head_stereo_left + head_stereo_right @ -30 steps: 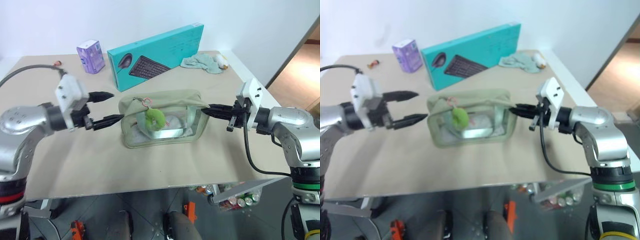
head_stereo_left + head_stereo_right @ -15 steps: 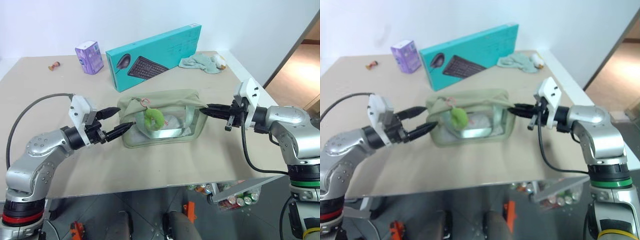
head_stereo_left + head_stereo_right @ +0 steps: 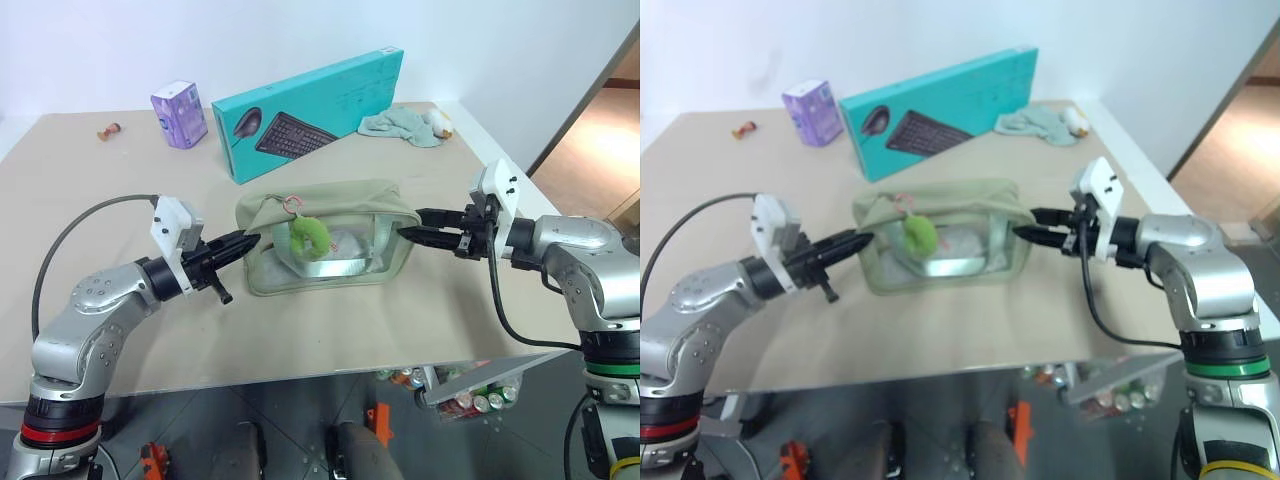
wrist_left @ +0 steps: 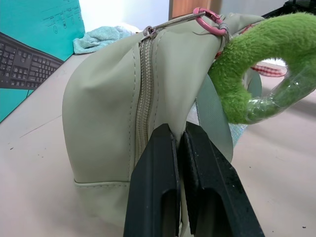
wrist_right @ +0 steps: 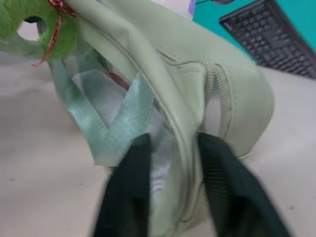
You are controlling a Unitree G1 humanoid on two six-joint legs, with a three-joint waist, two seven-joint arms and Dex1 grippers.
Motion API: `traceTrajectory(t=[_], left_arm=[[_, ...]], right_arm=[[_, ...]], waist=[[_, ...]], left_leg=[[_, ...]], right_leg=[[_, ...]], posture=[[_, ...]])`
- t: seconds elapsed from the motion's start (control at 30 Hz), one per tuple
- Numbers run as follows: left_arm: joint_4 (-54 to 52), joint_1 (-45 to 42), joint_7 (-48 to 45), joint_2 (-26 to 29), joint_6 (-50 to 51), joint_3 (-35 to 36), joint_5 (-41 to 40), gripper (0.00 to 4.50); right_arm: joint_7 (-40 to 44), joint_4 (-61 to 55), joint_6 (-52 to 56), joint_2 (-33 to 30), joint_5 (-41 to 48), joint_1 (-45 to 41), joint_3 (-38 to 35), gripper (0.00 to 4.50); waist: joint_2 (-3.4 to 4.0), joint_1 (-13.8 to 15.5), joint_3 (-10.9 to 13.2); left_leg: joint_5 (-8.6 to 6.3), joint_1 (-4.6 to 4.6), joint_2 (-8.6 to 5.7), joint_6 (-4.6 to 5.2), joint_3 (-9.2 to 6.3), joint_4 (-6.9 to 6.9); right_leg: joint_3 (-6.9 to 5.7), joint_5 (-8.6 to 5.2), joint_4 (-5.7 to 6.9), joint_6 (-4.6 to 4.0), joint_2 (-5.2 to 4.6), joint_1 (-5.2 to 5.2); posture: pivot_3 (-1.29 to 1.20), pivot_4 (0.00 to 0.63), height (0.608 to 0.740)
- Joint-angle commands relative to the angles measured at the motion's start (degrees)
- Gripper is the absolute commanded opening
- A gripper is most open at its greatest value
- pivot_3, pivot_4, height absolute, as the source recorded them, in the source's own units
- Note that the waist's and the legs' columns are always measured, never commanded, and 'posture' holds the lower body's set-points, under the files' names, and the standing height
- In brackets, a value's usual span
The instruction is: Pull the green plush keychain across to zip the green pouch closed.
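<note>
The right gripper's (image 5: pixel 170 197) fingers (image 5: pixel 126 197) are motion-blurred, with their tips on either side of the green pouch's (image 5: pixel 197 94) end. The green plush keychain (image 5: pixel 42 29) is cropped by the frame edge. Between the left gripper's (image 4: pixel 178 148) pressed fingers, any pinched fabric is indiscernible.

The green pouch (image 3: pixel 325 235) lay mid-table (image 3: pixel 300 330), the green plush keychain (image 3: pixel 308 234) hanging on its near side. The left gripper (image 3: pixel 248 241) met its left end, the right gripper (image 3: pixel 408 231) its right end. Behind stood a keyboard box (image 3: pixel 310 112), a small carton (image 3: pixel 181 113) to its left, a cloth (image 3: pixel 405 125) to its right.
</note>
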Motion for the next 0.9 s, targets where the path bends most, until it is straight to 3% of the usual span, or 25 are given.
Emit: traceTrajectory(t=[0.03, 0.17, 0.3, 0.4, 0.47, 0.67, 0.9], left_arm=[[-1.1, -1.2, -0.3, -0.1, -1.0, -0.7, -0.4, 0.00], [-0.9, -1.6, -0.3, -0.1, -1.0, -1.0, -0.5, 0.00], [-0.7, -1.8, -0.5, 0.0, -1.0, -1.1, -0.6, 0.00], [-0.4, -2.0, 0.0, -0.1, -1.1, -1.2, -0.2, 0.00], [-0.2, -2.3, 0.3, -0.3, -1.4, -1.5, 0.3, 0.00], [-0.3, -2.5, 1.4, -1.5, -1.8, -2.9, 1.4, 0.00], [-0.5, -1.8, 1.4, -1.4, -2.4, -2.9, 2.0, 0.00]], right_arm=[[0.7, -4.6, 7.2, -4.0, 5.2, -1.0, -4.7, 3.03], [-0.2, -8.6, 20.6, -7.4, 15.0, -3.8, -8.6, 4.44], [-1.8, -15.2, 34.4, -10.0, 28.7, -5.8, -12.4, 4.49], [-9.5, -20.6, 37.3, -6.0, 34.7, -6.1, -13.5, 4.49], [-17.7, -23.2, 37.1, -0.1, 36.3, -5.9, -12.6, 4.49], [-35.8, -30.7, 32.2, 13.5, 26.6, -1.8, -3.2, 4.49], [-41.8, -28.9, 29.3, 18.7, 22.4, -1.8, -1.1, 4.49]], waist=[[0.00, 0.1, 0.0], [-0.01, 0.1, 0.0], [-0.02, 0.1, 0.0], [-0.07, 0.1, 0.0], [-0.10, 0.1, 0.0], [-0.19, 0.1, -0.1], [-0.21, 0.1, -0.1]], left_leg=[[0.00, 0.00, -0.01, 0.00, 0.00, -0.01], [0.00, -0.05, -0.05, 0.00, -0.03, -0.01], [-0.01, -0.04, -0.03, 0.00, -0.16, -0.01], [-0.01, -0.03, -0.03, 0.00, -0.19, -0.01], [-0.01, -0.03, -0.03, 0.00, -0.19, -0.01], [0.02, -0.06, -0.06, 0.05, -0.22, 0.03], [0.06, -0.19, -0.17, 0.13, -0.19, 0.03]], right_leg=[[0.02, 0.00, 0.00, 0.01, 0.00, 0.00], [0.01, -0.03, -0.03, 0.02, -0.04, 0.00], [0.04, -0.03, -0.02, 0.00, -0.01, -0.01], [0.02, -0.05, -0.02, -0.02, -0.01, 0.00], [0.03, -0.04, -0.03, -0.01, -0.01, 0.00], [0.15, 0.05, -0.03, 0.08, -0.01, -0.03], [0.27, 0.08, -0.09, 0.16, -0.05, -0.08]], posture=[[0.00, 0.150, 0.740], [0.00, 0.150, 0.740], [0.00, 0.150, 0.740], [0.00, 0.150, 0.740], [0.00, 0.150, 0.740], [0.00, 0.150, 0.740], [0.00, 0.150, 0.740]])
